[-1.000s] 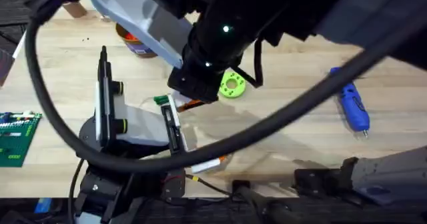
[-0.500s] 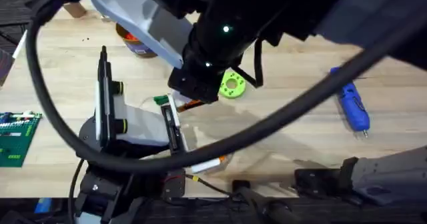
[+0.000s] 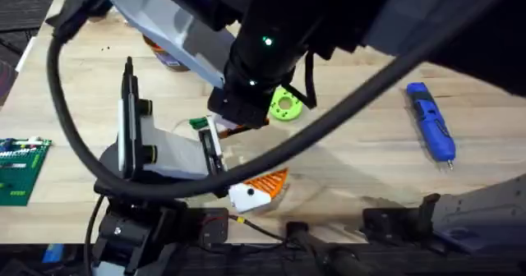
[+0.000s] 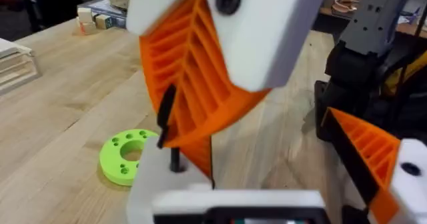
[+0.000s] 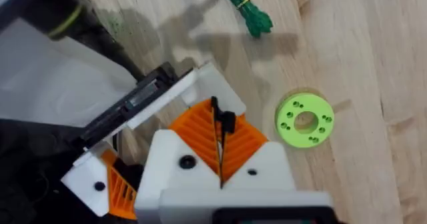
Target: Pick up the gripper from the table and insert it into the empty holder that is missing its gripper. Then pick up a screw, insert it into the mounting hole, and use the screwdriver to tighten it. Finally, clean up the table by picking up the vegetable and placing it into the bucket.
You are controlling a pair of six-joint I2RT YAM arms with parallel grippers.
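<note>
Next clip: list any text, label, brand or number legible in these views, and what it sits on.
No text can be read in any view.
Green circuit board at the table's left edge: white markings, too small to read.
Bucket: label mostly hidden by the arm, unreadable.
Blue screwdriver: no marking visible.
Green ring-shaped disc: plain, holes only.

Open worktop point(image 3: 362, 157) between green disc point(image 3: 285, 106) and screwdriver point(image 3: 431, 131). Raised arm, sagging black cable point(image 3: 345, 128) and white claw stand point(image 3: 140, 140) crowd left-centre; circuit board point(image 3: 18, 171) at left edge.
</note>
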